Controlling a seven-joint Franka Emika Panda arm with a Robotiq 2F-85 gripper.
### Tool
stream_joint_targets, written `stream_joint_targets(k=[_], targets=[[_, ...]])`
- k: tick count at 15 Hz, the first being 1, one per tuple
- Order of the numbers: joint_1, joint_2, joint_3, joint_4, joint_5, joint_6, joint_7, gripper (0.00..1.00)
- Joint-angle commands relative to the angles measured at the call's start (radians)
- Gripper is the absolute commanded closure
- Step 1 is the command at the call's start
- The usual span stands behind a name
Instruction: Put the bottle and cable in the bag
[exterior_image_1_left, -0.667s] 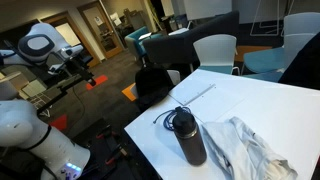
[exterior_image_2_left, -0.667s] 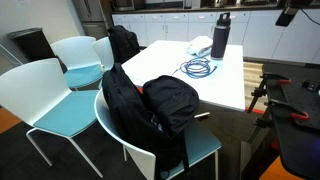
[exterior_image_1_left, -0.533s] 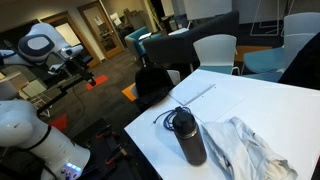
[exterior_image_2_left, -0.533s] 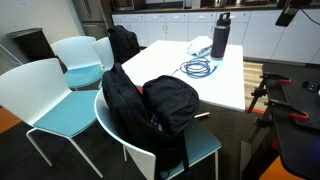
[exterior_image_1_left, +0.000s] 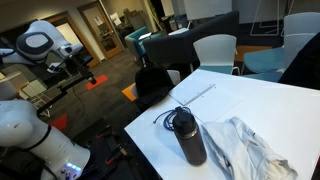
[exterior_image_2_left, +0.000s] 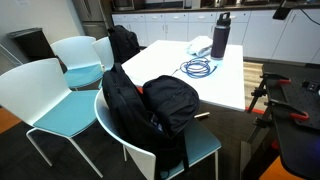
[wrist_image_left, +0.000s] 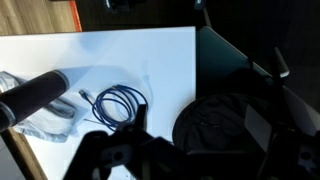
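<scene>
Gripper (wrist_image_left: 198, 128): hovering high, fingers seemingly spread, holding nothing.
Cable (wrist_image_left: 118, 103): lying coiled below, beside the fingers.
Bottle (wrist_image_left: 35, 92): standing beyond cable.
Bag (wrist_image_left: 225, 118): sitting on chair beside table.
Risk: thin loops slipping out during pinching.

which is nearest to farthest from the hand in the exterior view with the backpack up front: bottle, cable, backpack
1. bottle, far end of the table, below-left of the hand
2. cable, mid-table
3. backpack, on the near chair
</scene>
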Motion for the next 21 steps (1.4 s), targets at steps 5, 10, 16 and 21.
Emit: stream_joint_targets(k=[5,10,16,21], targets=[[-0.092,-0.173,-0.319,0.023,-0.272,-0.106,-0.39,0.0],[-0.165,-0.152,-0.605,0.053,-0.457,0.031,-0.753,0.0],[-0.204,-0.123,-0.684,0.058,-0.438,0.077,-0.829,0.0],[-0.225,0.028,-0.72,0.194,-0.441,0.036,-0.859,0.0]])
